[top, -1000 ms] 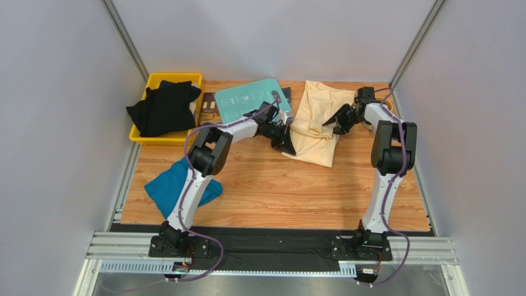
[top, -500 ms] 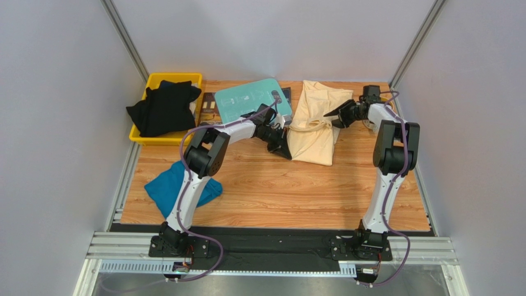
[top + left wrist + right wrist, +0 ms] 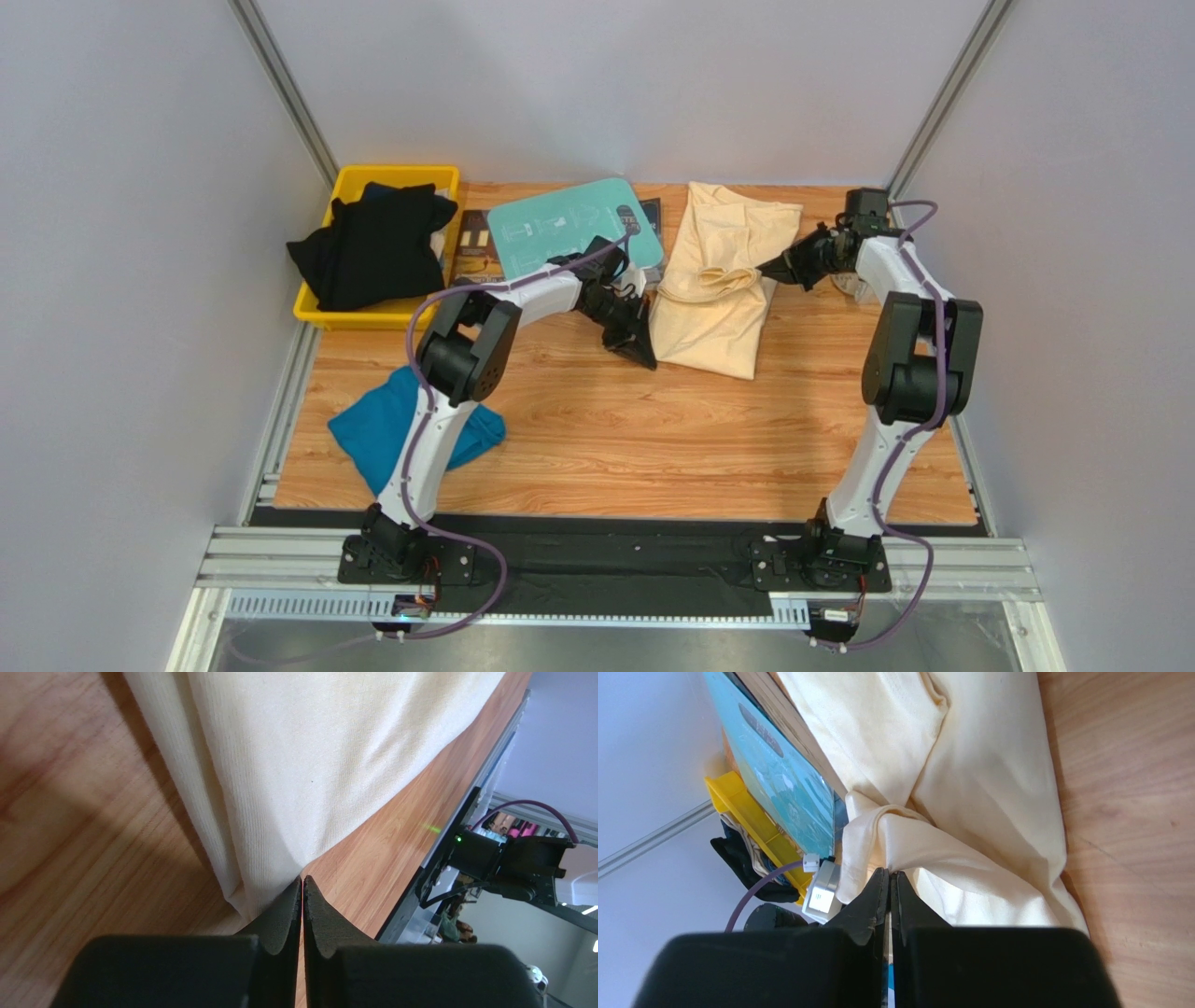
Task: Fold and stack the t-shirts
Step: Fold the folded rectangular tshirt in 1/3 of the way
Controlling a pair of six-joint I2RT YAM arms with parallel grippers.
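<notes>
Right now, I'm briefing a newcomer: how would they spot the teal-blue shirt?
On the wooden table, look at the near left corner. The teal-blue t-shirt lies crumpled there under the left arm; unlike the far teal board, it is soft and darker.

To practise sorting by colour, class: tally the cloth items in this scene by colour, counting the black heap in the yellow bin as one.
cream shirt: 1
teal-blue shirt: 1
black heap: 1
Total: 3
</notes>
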